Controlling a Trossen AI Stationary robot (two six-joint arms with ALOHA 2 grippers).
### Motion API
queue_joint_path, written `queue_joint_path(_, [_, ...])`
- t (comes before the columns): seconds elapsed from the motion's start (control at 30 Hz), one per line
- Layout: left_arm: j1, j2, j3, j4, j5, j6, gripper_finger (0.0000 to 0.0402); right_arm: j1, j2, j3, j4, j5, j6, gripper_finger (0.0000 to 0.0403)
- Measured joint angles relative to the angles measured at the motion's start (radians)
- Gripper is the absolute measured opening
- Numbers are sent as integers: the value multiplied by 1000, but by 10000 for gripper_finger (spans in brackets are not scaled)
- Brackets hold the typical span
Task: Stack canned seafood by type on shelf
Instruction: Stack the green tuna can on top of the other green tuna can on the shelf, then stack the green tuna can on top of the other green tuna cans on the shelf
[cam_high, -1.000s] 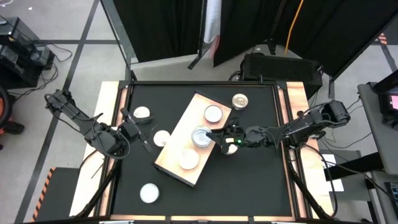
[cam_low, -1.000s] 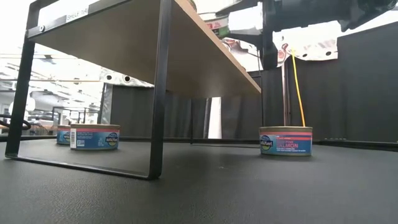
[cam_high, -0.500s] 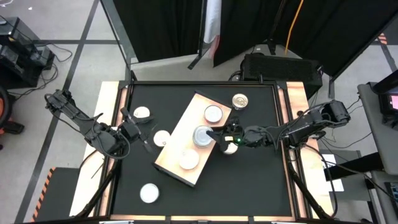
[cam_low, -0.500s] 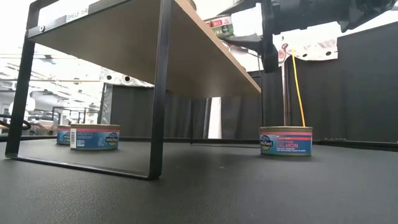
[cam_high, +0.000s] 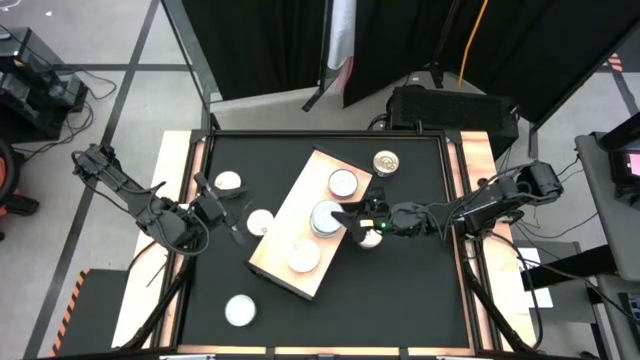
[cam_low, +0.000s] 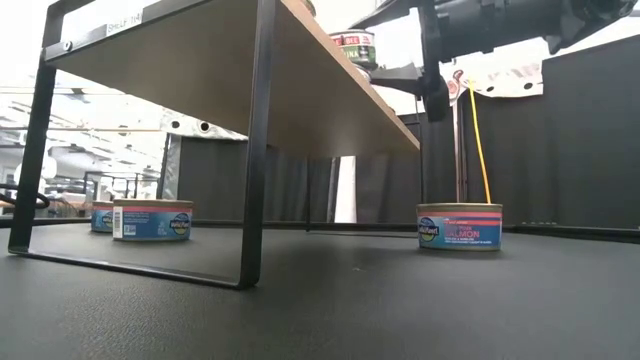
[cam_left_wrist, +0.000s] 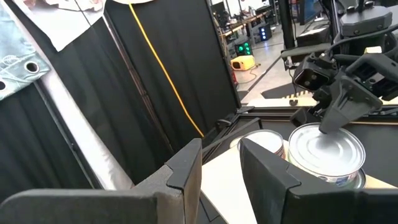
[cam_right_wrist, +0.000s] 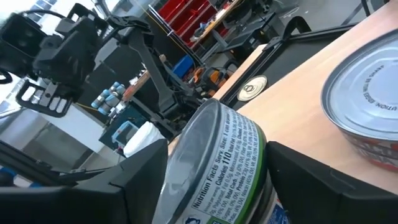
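Your right gripper (cam_high: 345, 215) sits at the shelf's (cam_high: 300, 200) 3 o'clock edge, fingers spread either side of the top tin (cam_high: 325, 216) of a stack mid-shelf, gaps showing. Your left gripper (cam_high: 235, 228) waits over the desk (cam_high: 400, 290) at the shelf's 9 o'clock, fingers narrow, holding nothing.

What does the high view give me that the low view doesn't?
Only the high view shows the shelf top with its three tin spots, the waiting left pincer beside it, and the golden-topped tin and loose tins on the table. Only the low view shows the shelf's black legs, the space beneath it, and the salmon tin label. Both show the right pincer at the middle stack, jaws opened around it.
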Motion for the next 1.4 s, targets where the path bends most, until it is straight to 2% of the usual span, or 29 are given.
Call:
queue_joint_path(0.27, [0,0,0,0,0,0,113,1,0,16,-26,-7,-19,313])
queue_joint_path(0.43, [0,0,0,0,0,0,113,13,0,71,-117,-1,-50,322])
queue_joint_path(0.83, [0,0,0,-7,0,15,113,44,-11,258,-533,43,-96,322])
queue_joint_path(0.97, [0,-12,0,-43,57,-74,113,67,-48,352,-727,86,-147,322])
queue_joint_path(1.1, [3,-63,-1,-67,252,-166,113,113,-77,434,-922,122,-182,322])
queue_joint_path(1.2, [-9,-112,-1,-107,503,-219,113,168,-91,469,-1006,132,-207,322])
queue_joint_path(1.4, [-50,-136,0,-154,998,-289,113,299,-85,459,-1019,144,-221,322])
